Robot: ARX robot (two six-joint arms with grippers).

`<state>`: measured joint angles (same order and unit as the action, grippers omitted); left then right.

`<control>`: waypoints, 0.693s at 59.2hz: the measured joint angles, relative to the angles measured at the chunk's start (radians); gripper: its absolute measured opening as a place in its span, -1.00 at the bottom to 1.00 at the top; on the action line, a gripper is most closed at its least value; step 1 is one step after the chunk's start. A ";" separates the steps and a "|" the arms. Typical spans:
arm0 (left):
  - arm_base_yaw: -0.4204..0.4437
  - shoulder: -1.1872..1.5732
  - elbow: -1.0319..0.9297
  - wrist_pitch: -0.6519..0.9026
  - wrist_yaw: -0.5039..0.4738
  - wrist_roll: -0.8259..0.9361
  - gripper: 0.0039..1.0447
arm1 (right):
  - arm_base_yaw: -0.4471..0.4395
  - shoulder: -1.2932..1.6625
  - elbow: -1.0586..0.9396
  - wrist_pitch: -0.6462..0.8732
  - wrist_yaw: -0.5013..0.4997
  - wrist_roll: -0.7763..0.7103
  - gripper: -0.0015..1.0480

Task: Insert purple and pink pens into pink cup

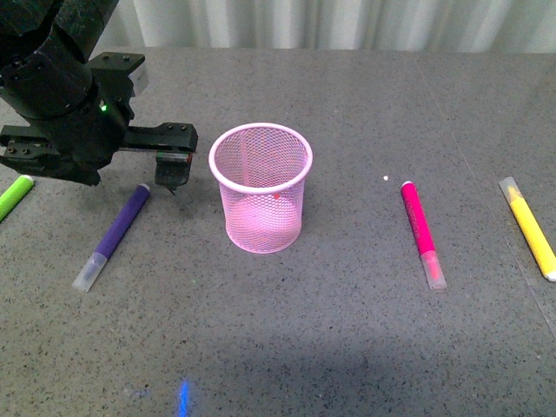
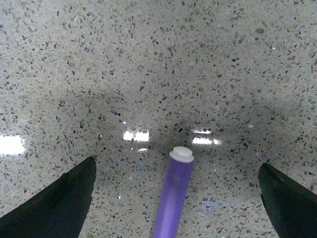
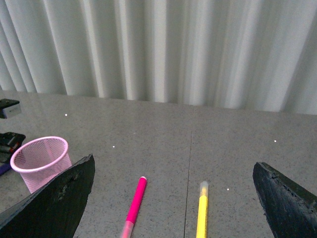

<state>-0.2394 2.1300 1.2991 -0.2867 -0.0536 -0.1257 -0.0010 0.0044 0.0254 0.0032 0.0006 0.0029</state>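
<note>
The pink cup (image 1: 261,204) stands upright mid-table; nothing shows inside it. The purple pen (image 1: 117,228) lies flat to its left, white end toward the back. My left gripper (image 2: 177,165) hovers open over that white end, its fingers wide on either side of the purple pen (image 2: 174,198) and not touching it. In the front view one left fingertip (image 1: 174,176) shows beside the cup. The pink pen (image 1: 421,228) lies flat to the cup's right. My right gripper (image 3: 173,162) is open and empty, raised short of the pink pen (image 3: 134,206), and is outside the front view.
A yellow marker (image 1: 530,228) lies near the table's right edge, and a green marker (image 1: 13,198) at the far left edge. White curtains (image 3: 158,49) hang behind the table. The left arm's black body (image 1: 61,104) fills the upper left.
</note>
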 joint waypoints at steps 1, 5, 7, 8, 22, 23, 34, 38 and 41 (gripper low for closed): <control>0.000 0.003 0.000 0.001 0.000 0.000 0.85 | 0.000 0.000 0.000 0.000 0.000 0.000 0.86; 0.000 0.011 0.000 0.009 0.000 0.000 0.85 | 0.000 0.000 0.000 0.000 0.000 0.000 0.86; 0.000 0.014 0.000 0.013 0.001 0.001 0.85 | 0.000 0.000 0.000 0.000 0.000 0.000 0.86; 0.000 0.015 0.000 0.015 0.001 0.001 0.85 | 0.000 0.000 0.000 0.000 0.000 0.000 0.86; 0.000 0.019 -0.018 0.047 0.002 0.002 0.85 | 0.000 0.000 0.000 0.000 0.000 0.000 0.86; 0.000 0.019 -0.022 0.049 0.004 0.001 0.85 | 0.000 0.000 0.000 0.000 0.000 0.000 0.86; 0.000 0.024 -0.043 0.068 0.009 0.002 0.85 | 0.000 0.000 0.000 0.000 0.000 0.000 0.86; -0.001 0.025 -0.043 0.076 0.011 0.005 0.74 | 0.000 0.000 0.000 0.000 0.000 0.000 0.86; -0.003 0.026 -0.044 0.081 0.014 0.005 0.53 | 0.000 0.000 0.000 0.000 0.000 0.000 0.86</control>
<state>-0.2420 2.1555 1.2552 -0.2058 -0.0399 -0.1207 -0.0010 0.0044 0.0254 0.0032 0.0006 0.0029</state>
